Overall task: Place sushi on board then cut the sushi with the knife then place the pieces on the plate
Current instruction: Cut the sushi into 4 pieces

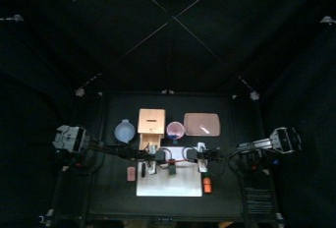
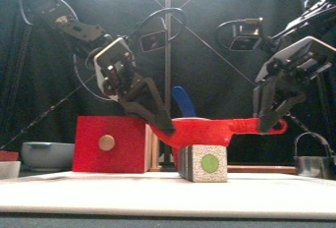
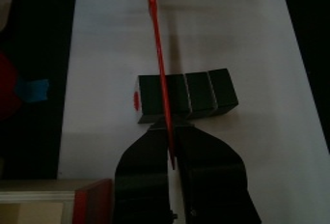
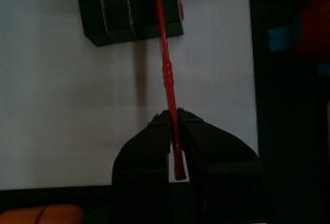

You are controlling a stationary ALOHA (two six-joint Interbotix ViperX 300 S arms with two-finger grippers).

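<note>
Both arms of the robot bear on one red toy knife [image 2: 210, 127], held level over the toy sushi roll [image 2: 203, 161], which stands on the white cutting board [image 2: 92, 198] near the middle of the table. The left gripper [image 2: 160, 124] is clamped on one end of the knife and the right gripper [image 2: 273, 126] on the other, each set of jaws pinched tight on the thin red edge in its own wrist view. The blade hangs just over the top of the dark green roll; whether it touches cannot be told. From above the blade crosses the roll near one end, close to a seam between blocks, and that is where the trouble may come: if the edge lands on a block and not in the seam, the press down will likely shove or tip the roll rather than part it. The roll stands free on a smooth board with nothing bracing it, so a slanted push could send it skidding. With two arms sharing one slim knife, an uneven descent could twist the knife in the jaws or lever it out of one grip. The pink tray [image 1: 201, 124] waits bare behind the board on the right, beside the pink bowl, so no piece has been plated and the cut itself looks not yet made.
</note>
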